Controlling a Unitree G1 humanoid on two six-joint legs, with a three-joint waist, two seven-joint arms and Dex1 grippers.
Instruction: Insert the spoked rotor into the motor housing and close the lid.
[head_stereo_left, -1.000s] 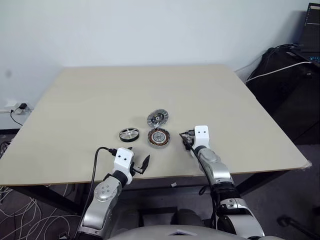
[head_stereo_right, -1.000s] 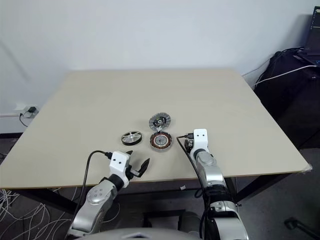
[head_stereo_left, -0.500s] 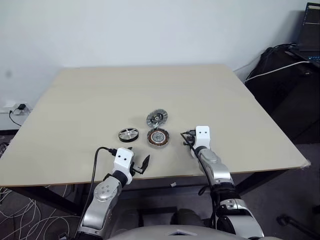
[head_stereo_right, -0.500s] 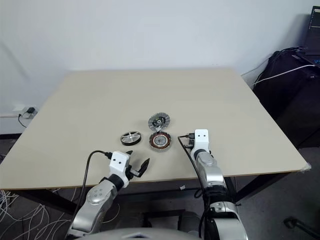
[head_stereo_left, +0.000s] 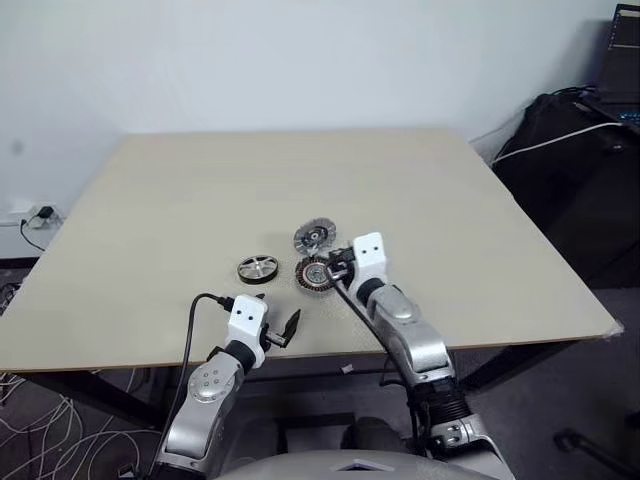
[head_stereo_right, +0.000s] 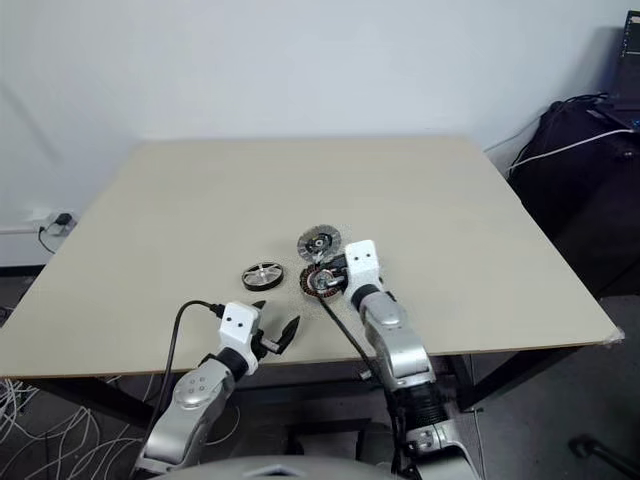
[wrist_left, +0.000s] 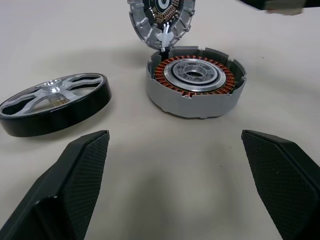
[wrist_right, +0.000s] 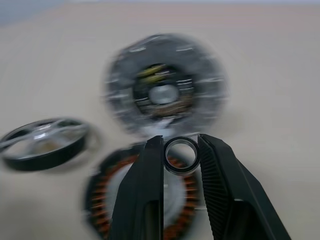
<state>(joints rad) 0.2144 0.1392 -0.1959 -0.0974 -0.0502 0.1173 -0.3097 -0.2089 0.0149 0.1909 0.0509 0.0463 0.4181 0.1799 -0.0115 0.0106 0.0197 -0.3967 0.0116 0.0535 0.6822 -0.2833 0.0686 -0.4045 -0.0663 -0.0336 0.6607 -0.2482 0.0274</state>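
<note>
Right hand (wrist_right: 181, 150) pinching small ring (wrist_right: 181, 155) above motor housing (wrist_left: 196, 80), left hand (wrist_left: 182, 170) wide open, empty

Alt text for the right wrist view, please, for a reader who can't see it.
The right gripper pinches a small dark metal ring between its two black fingers, above the copper-wound motor housing. Behind stands the ribbed silvery-grey lid, tilted up; beside them the black-rimmed, silver-spoked rotor lies on the beige table.
</note>
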